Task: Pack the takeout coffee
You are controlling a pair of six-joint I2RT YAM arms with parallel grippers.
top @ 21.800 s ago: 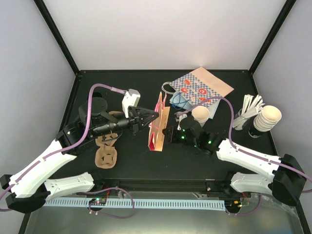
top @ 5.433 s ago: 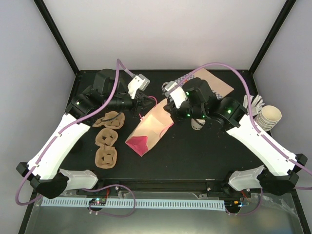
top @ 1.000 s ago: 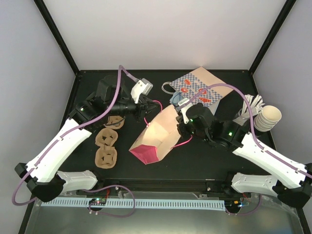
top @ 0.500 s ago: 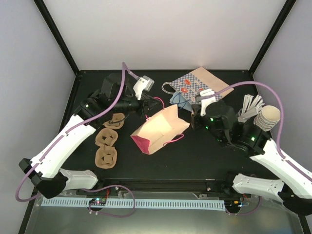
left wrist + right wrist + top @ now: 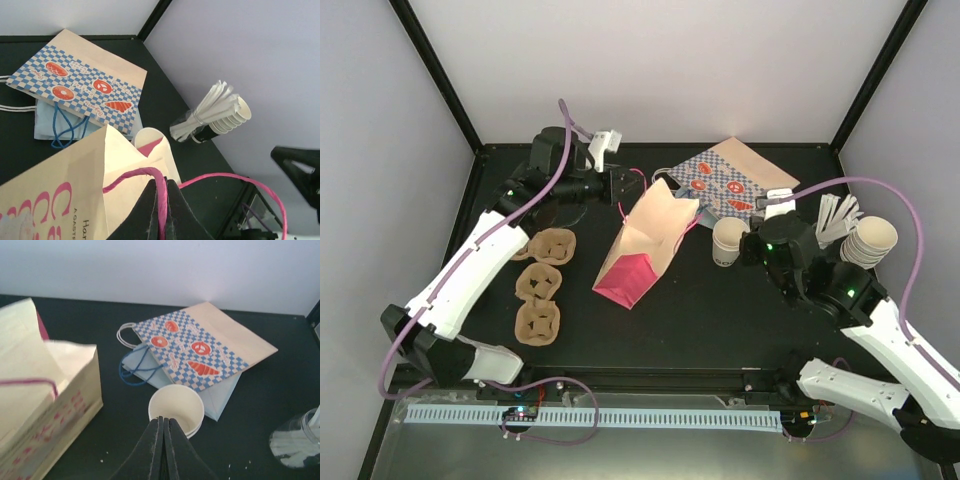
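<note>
The pink bag [image 5: 642, 245], slumped a moment ago, now stands taller, its pink handle [image 5: 150, 173] pinched in the closed left gripper [image 5: 619, 188], while the right gripper [image 5: 751, 243], closed and empty, has backed away rightward, uncovering the takeout coffee [image 5: 729, 240] upright right of the bag.

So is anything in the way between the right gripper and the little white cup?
No, nothing I can see. The shut right gripper points straight at the white cup, from well above it.
</note>
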